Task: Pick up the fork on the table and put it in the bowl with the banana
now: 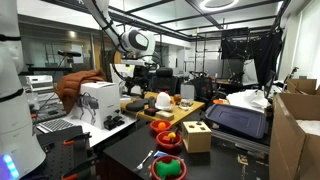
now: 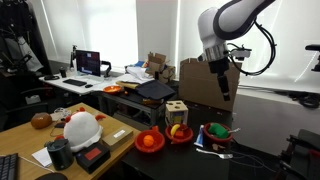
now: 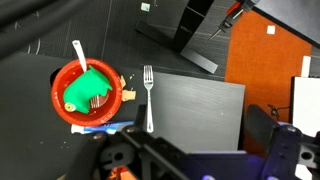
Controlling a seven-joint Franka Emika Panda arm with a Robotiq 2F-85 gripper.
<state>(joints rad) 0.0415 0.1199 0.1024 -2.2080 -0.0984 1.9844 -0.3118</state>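
I note the fork (image 3: 148,97) flat on the black table (image 3: 200,110) near its edge, beside a green-filled red bowl (image 3: 60,88); pincer (image 2: 224,90) aloft, wide, empty.

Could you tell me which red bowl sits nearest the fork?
The red bowl with green contents, right beside the fork in the wrist view; the banana bowl stands farther off.

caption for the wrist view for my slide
Fork lying flat beside a red bowl holding green contents, seen from above.
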